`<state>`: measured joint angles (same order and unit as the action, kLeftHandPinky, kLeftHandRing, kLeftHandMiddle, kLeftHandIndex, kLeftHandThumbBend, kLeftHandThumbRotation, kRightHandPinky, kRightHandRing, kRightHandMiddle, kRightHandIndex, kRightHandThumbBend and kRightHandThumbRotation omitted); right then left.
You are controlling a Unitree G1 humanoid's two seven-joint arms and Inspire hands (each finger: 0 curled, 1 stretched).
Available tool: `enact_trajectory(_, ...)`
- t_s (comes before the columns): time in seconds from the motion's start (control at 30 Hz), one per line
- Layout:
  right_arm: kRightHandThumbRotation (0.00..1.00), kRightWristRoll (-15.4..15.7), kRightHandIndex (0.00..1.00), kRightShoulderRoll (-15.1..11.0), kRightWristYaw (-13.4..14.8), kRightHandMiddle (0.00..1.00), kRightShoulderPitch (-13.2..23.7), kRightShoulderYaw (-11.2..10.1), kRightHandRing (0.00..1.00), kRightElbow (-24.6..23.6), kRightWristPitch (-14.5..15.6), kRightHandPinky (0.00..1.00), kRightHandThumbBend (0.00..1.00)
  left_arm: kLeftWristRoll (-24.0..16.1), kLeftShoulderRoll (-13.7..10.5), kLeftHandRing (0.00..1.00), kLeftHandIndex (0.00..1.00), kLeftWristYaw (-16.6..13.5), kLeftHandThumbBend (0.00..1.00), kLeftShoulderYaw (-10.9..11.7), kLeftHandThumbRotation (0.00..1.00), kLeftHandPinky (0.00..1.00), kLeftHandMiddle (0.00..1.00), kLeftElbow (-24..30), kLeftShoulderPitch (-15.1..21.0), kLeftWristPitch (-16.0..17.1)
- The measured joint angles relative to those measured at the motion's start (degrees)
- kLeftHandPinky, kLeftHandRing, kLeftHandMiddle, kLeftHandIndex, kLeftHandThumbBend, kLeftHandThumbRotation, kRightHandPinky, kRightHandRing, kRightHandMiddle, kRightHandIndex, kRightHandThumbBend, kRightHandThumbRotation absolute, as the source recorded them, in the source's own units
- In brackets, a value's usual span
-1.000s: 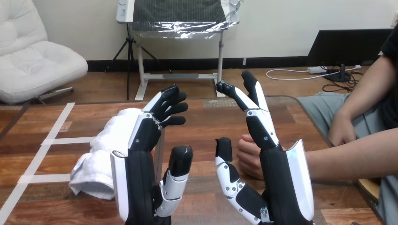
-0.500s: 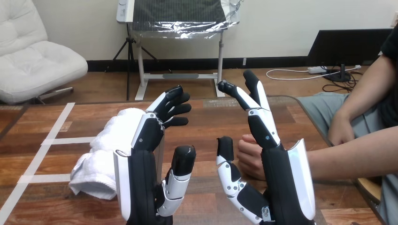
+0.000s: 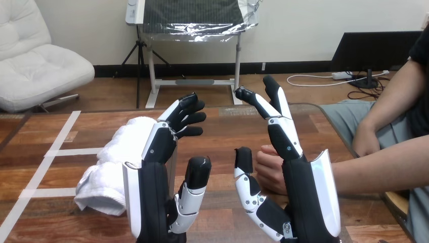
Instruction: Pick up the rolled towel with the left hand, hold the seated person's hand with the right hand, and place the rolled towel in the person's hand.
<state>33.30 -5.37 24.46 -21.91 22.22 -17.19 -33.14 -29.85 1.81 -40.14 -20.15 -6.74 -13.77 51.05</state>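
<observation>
A white rolled towel (image 3: 114,164) lies on the wooden table (image 3: 217,136) at the left, partly hidden behind my left hand (image 3: 157,172). That hand is raised in front of the towel, open, fingers half-curled and apart from it. My right hand (image 3: 293,177) is raised too, open, its fingers pointing up and its thumb spread. The person's hand (image 3: 269,169) rests on the table just behind my right hand, loosely curled, its forearm reaching in from the right. I see no contact between them.
Strips of white tape (image 3: 55,152) mark the table at the left. The person's other hand (image 3: 367,142) rests in their lap at the right, beyond the table's right edge (image 3: 344,136).
Both my hands have drifted very slightly to the right. The towel and the person's hand have stayed where they were.
</observation>
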Motion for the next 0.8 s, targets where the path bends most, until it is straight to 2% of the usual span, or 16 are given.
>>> enact_trajectory(0.27, 0.0, 0.01, 0.86, 0.02, 0.0, 1.0, 0.01, -0.04, 1.0, 0.0, 0.0, 1.0, 0.0, -0.29, -0.01, 0.71, 0.79, -0.1, 0.61, 0.09, 0.94, 0.62, 0.77, 0.01, 0.0, -0.08)
enact_trajectory(0.5, 0.0, 0.1, 0.86, 0.06, 0.01, 1.0, 0.02, -0.06, 1.0, 0.0, 0.0, 1.0, 0.0, -1.51, -0.4, 0.79, 0.85, 0.5, 0.61, 1.02, 0.92, 0.68, 0.83, 0.57, -0.07, -1.88)
enact_trajectory(0.63, 0.0, 0.13, 0.86, 0.09, 0.01, 1.0, 0.03, -0.1, 1.0, 0.0, 0.0, 1.0, 0.0, -1.52, -1.19, 0.84, 0.88, 2.17, 0.64, 2.08, 0.87, 0.75, 0.87, 1.95, -0.48, -4.44)
enact_trajectory(0.8, 0.0, 0.14, 0.86, 0.1, 0.02, 1.0, 0.04, -0.24, 1.0, 0.0, 0.0, 1.0, 0.0, -1.46, -2.68, 0.91, 0.92, 5.18, 0.65, 3.77, 0.74, 0.84, 0.92, 4.58, -1.3, -8.81)
